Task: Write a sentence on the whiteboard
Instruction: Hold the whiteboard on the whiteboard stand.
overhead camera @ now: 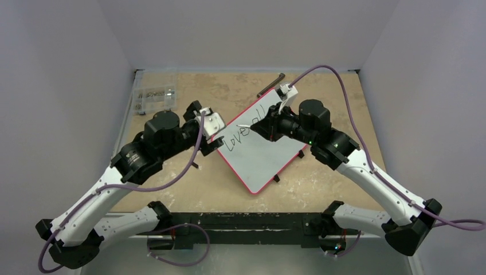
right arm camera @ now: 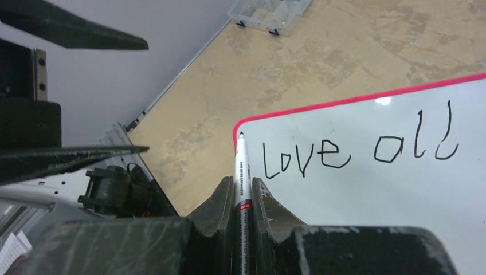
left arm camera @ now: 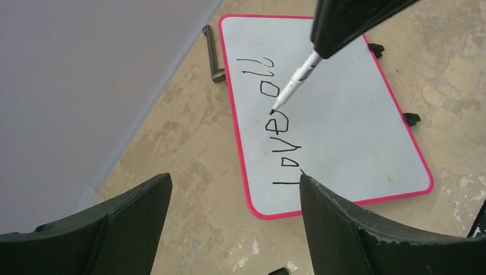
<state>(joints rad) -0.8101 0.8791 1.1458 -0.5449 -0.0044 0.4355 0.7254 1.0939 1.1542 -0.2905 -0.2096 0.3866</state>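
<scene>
The whiteboard (overhead camera: 265, 157) lies at an angle mid-table, white with a red-pink rim. It also shows in the left wrist view (left arm camera: 344, 132) and the right wrist view (right arm camera: 372, 200). The sentence (overhead camera: 245, 127) reads "Love all" in one line of black strokes (left arm camera: 281, 123) (right arm camera: 355, 150). My right gripper (overhead camera: 254, 126) (right arm camera: 243, 182) is shut on a white marker (right arm camera: 241, 166) (left arm camera: 295, 83). The marker's tip points down at the board, over the writing; I cannot tell whether it touches. My left gripper (overhead camera: 213, 138) (left arm camera: 234, 180) is open and empty at the board's left corner.
A clear plastic box (overhead camera: 153, 98) (right arm camera: 269, 14) stands at the back left by the wall. A dark L-shaped tool (overhead camera: 270, 85) (left arm camera: 213, 54) lies behind the board. Small black clips (left arm camera: 410, 118) stick out from under the board's edge. Walls close three sides.
</scene>
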